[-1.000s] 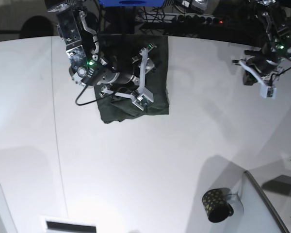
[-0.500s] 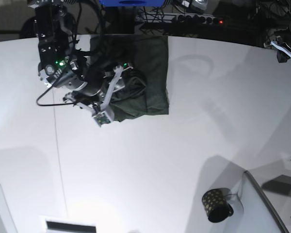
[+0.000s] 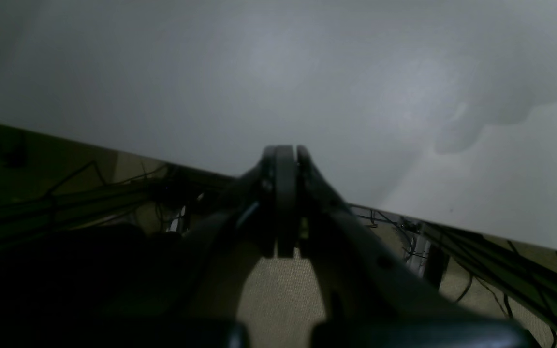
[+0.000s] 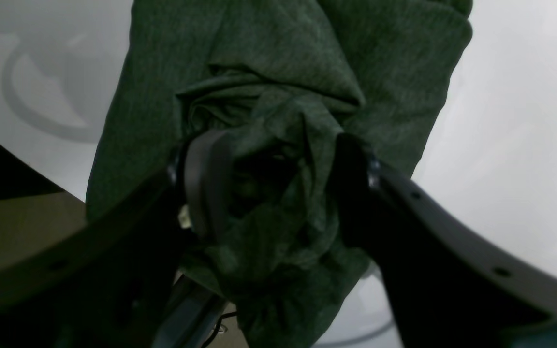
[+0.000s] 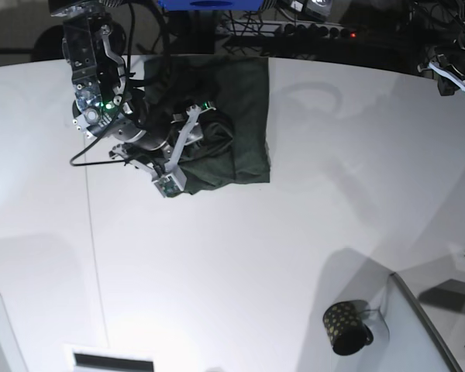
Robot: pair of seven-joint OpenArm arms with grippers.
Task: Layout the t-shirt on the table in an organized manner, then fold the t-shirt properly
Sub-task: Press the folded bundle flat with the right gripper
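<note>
The green shirt [image 5: 236, 124] lies on the far side of the white table [image 5: 240, 263], mostly flat, with one bunched-up part. The right gripper [image 4: 273, 188] has that bunch between its two fingers but isn't squeezing it yet. The left gripper [image 3: 285, 154] is far off at the table's edge, over bare table, its fingers pressed together with nothing in them. A dotted mug [image 5: 346, 327] sits near the front.

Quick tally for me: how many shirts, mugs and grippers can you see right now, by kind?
t-shirt: 1
mug: 1
grippers: 2, the right gripper open around a bunch of the shirt, the left gripper shut and empty over the table edge
Total: 4
</note>
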